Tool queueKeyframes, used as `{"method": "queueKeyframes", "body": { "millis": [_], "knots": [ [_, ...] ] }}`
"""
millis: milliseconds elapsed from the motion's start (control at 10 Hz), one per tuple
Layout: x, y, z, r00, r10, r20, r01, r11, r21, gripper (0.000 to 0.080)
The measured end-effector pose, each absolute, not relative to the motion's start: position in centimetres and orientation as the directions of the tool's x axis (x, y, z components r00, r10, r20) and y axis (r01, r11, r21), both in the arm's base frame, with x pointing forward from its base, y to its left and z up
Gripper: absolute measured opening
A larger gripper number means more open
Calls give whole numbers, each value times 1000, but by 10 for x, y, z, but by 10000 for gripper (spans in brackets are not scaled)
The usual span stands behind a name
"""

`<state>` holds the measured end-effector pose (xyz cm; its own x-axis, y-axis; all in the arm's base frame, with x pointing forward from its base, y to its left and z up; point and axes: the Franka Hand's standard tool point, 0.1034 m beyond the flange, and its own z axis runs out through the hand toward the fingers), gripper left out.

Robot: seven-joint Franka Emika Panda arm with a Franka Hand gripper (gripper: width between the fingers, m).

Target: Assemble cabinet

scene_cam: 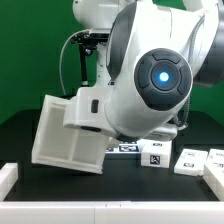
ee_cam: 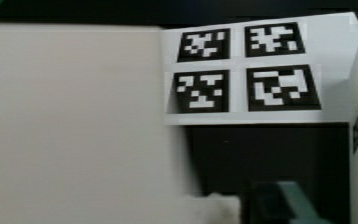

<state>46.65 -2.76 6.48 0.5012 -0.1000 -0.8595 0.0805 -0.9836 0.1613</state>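
Note:
The cabinet [scene_cam: 68, 134], a large white box-shaped body with ribbed inner walls, stands tilted on the black table at the exterior view's left. My gripper [scene_cam: 92, 104] is at its right side, mostly hidden behind the arm. In the wrist view the cabinet's plain white wall [ee_cam: 69, 120] fills most of the picture. A white face with four square tags [ee_cam: 243, 75] adjoins it. One dark finger [ee_cam: 286, 205] shows beside the wall's edge; the other finger is hidden. My gripper [ee_cam: 247, 205] is half open, closing on the wall.
Two small flat white tagged panels [scene_cam: 188, 158] [scene_cam: 215, 163] lie on the table at the exterior view's right. A small tagged part [scene_cam: 153, 155] lies under the arm. A white border rail [scene_cam: 100, 208] runs along the table's front edge.

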Motion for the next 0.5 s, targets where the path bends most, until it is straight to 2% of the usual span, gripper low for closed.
{"method": "queueKeyframes", "body": {
  "millis": [100,200,500],
  "knots": [
    [466,-28,65,501,-100,-860,81,-984,161,89],
    [466,-28,65,501,-100,-860,81,-984,161,29],
    [466,-28,65,499,-82,-863,90,-985,145,27]
  ]
}}
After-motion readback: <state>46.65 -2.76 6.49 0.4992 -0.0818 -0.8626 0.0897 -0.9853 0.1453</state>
